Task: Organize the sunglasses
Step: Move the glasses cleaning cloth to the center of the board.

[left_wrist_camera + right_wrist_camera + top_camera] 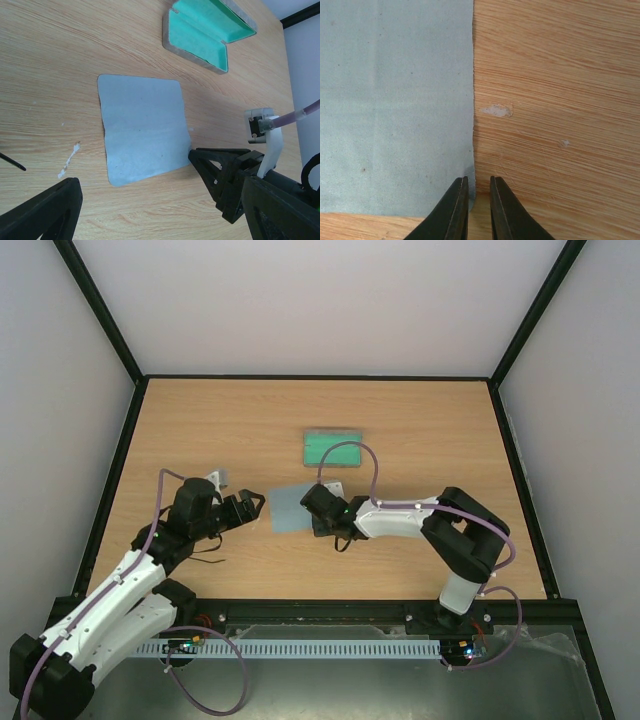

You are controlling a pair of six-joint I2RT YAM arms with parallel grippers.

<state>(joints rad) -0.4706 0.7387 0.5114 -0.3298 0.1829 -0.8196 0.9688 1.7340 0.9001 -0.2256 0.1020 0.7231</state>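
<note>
So, right gripper (479,207): jaws drawn almost together with a slim gap, tips set at the right edge of the light blue cloth (395,100) near its corner; whether the fabric was actually pinched could not be told; the low, edge-on approach suited lifting a flat thing by its border
Light blue cloth: flat on the wooden table (420,420) with one faint crease; it lay loose between the two grippers, probably to be folded or moved before packing
Left gripper (160,200): jaws spread wide, holding nothing; it hovered on the cloth's other side, seemingly kept out of the way
Sunglasses (12,162): on the table to the left, apart from the cloth; only a thin black sliver showed at the left wrist view's edge; not yet stowed
Glasses case (333,447): grey, open, green lining up, beyond the cloth; likely left open to receive the sunglasses
Wooden table: scuffed pale in spots
</note>
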